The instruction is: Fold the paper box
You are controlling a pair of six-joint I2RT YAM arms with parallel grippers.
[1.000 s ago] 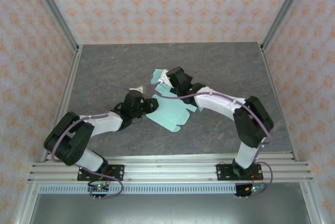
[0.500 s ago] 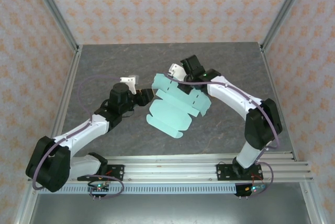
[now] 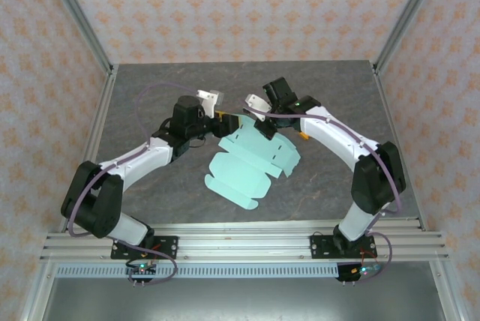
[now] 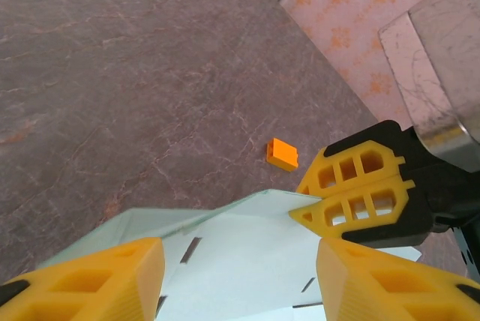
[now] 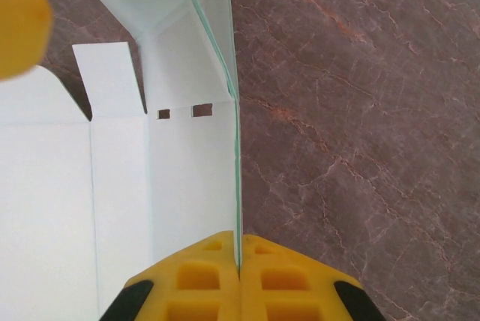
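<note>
The paper box (image 3: 251, 167), still a flat sheet, lies mid-counter (image 3: 150, 88). The right hand (image 5: 240, 261) is clenched on its upturned far edge. The left hand (image 4: 238, 280) hangs released over the neighbouring corner. A small orange block (image 4: 283, 154) lies just beyond.

No legible text, labels, numbers anywhere.
</note>
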